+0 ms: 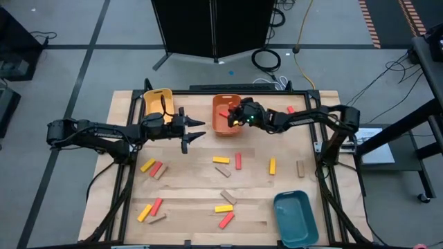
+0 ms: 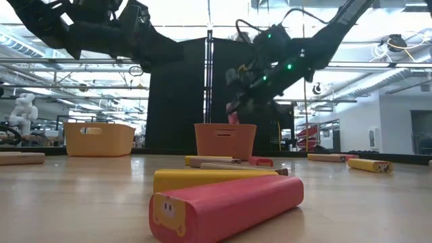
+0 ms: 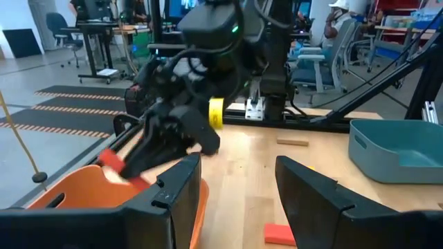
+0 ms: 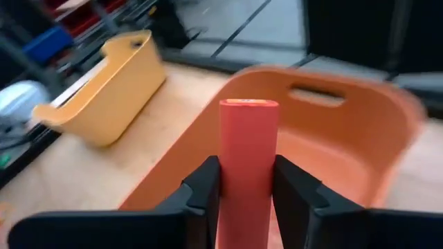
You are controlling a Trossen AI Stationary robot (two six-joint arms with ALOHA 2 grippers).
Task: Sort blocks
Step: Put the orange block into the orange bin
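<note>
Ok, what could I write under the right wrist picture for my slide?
The right gripper holds a red rectangular block above the orange plastic bin, yellow plastic bin nearby.

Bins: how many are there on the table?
3: yellow bin at back left, near the open left gripper; orange bin at back middle, under the right gripper holding a red block; teal bin at front right. None seems hidden.

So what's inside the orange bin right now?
The right claw holds a red block over the orange bin. Visible floor looks bare; the part beneath claw and block is hidden.
</note>
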